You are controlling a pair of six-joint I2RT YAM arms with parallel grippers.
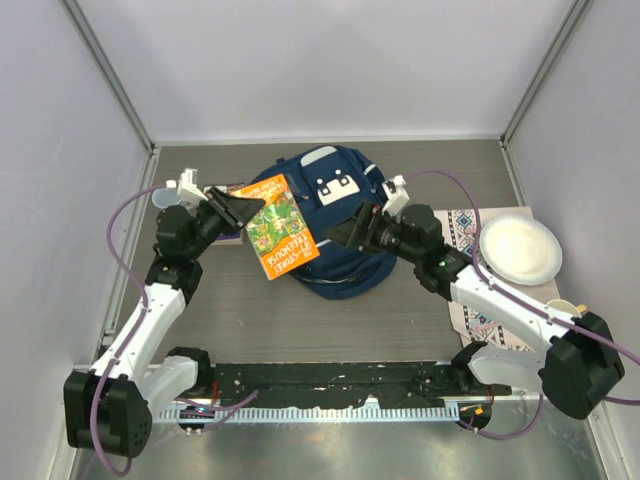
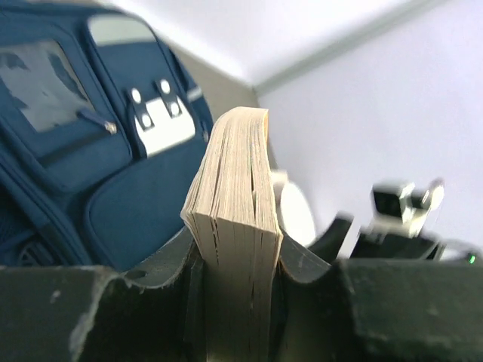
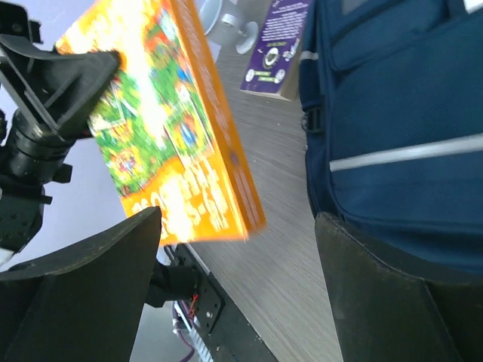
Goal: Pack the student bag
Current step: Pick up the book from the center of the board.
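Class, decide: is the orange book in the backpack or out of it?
Out. The left gripper clamps the orange book, its cover in plain sight beside the student bag.

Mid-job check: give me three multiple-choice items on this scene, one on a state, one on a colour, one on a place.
1. The left gripper is: A open; B shut on the book; C shut on a strap.
2. The student bag is: A navy; B red; C green.
3. The white plate lies: A on the student bag; B on the patterned mat; C on the book.
Answers: B, it clamps the book's pages; A, navy fabric shows in every view; B, the mat shows under the plate's rim.
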